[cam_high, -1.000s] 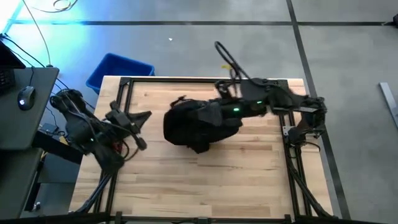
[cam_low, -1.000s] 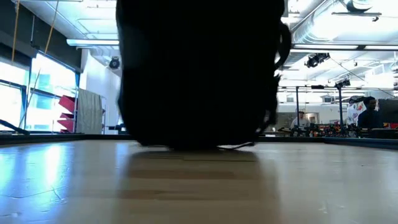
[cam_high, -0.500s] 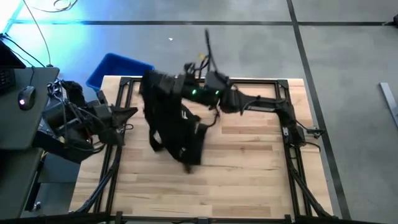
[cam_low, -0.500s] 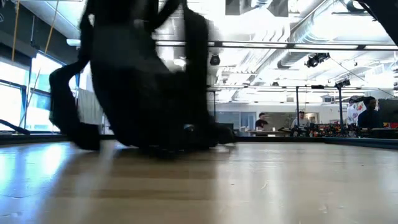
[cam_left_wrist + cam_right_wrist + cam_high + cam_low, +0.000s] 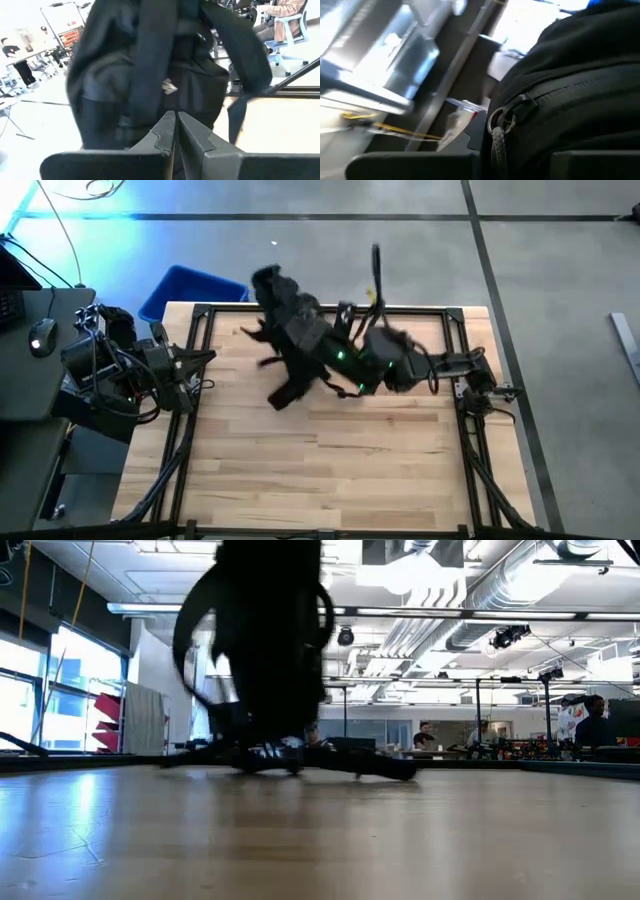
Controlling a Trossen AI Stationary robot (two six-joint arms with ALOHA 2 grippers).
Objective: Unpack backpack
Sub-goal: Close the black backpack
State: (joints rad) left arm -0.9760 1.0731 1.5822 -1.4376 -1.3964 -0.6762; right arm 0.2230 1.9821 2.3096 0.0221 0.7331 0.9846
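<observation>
Black backpack on pale wood, with blue and grey around it

The backpack (image 5: 295,330) is black all over, straps too, with a small white mark on its fabric (image 5: 169,87) and a grey cord on the metal zipper ring (image 5: 501,131). The table (image 5: 330,470) is light wood in plank stripes, with a black frame at its edge. The bin (image 5: 185,288) at the upper left is bright blue. The floor (image 5: 540,260) is grey with dark lines. Both arms are dark; a small green light (image 5: 341,358) shows at the centre of the frame.
</observation>
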